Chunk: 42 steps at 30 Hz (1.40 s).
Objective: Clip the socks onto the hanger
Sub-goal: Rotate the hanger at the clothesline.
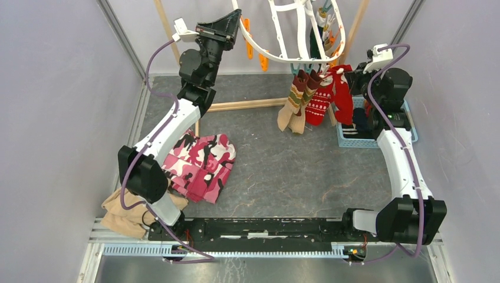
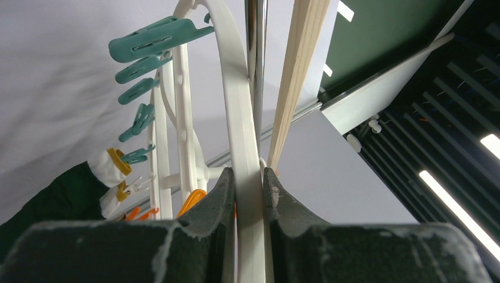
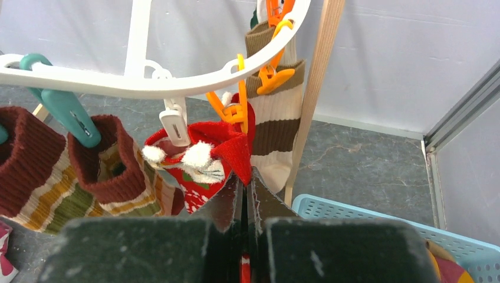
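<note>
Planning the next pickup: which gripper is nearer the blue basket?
Right. The right gripper, shut on a red sock, sits beside the blue basket; the left gripper clamps the hanger far left.

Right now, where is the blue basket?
Top external view: the blue basket sits on the table's right side, partly hidden behind the right arm, just right of the red patterned sock hanging from the hanger.
</note>
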Motion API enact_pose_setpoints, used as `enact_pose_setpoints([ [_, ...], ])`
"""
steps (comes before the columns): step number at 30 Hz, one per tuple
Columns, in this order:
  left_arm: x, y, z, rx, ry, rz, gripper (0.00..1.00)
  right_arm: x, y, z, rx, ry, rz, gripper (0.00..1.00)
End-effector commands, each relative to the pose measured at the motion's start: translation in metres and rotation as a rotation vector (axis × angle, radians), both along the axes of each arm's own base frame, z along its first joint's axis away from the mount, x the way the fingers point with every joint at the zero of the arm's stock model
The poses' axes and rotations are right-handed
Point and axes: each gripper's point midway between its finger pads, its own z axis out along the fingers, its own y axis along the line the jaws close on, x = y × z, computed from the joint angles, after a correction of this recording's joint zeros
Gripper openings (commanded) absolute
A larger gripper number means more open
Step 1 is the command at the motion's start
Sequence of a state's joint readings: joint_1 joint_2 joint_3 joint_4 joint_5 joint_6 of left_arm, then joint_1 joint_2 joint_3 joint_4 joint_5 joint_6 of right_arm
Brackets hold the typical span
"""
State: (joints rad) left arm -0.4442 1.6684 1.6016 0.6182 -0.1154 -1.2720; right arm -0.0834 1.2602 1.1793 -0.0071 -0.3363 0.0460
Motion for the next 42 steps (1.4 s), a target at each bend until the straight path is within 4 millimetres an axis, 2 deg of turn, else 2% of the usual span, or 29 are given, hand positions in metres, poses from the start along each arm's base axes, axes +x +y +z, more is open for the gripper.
enact_pose_setpoints([
  [1,-0.052,0.026,0.075,-0.191,-0.198,0.01,0.02,0.006,0.0,0.036,0.014,-0.09,-0.001,0.0],
  [4,-0.058,0.02,0.073,-0.201,-0.19,-0.006,0.02,0.006,-0.002,0.041,0.011,-0.101,-0.014,0.0],
  [8,-0.072,0.022,0.079,-0.218,-0.198,0.002,0.02,0.009,-0.009,0.048,0.001,-0.11,-0.05,0.0],
  [17,-0.106,0.045,0.097,-0.26,-0.23,0.057,0.02,0.011,-0.005,0.05,0.018,-0.109,-0.029,0.0],
  [22,-0.114,0.033,0.099,-0.261,-0.231,0.023,0.02,0.011,-0.006,0.058,0.018,-0.125,-0.039,0.0],
  [26,-0.111,0.02,0.095,-0.241,-0.216,-0.008,0.03,0.013,-0.008,0.062,0.015,-0.13,-0.048,0.0],
  [31,-0.1,0.013,0.084,-0.22,-0.185,-0.001,0.04,0.013,-0.008,0.056,0.009,-0.122,-0.048,0.0],
  [42,-0.062,0.0,0.059,-0.188,-0.113,0.058,0.08,0.02,-0.012,0.045,-0.004,-0.103,-0.06,0.0],
])
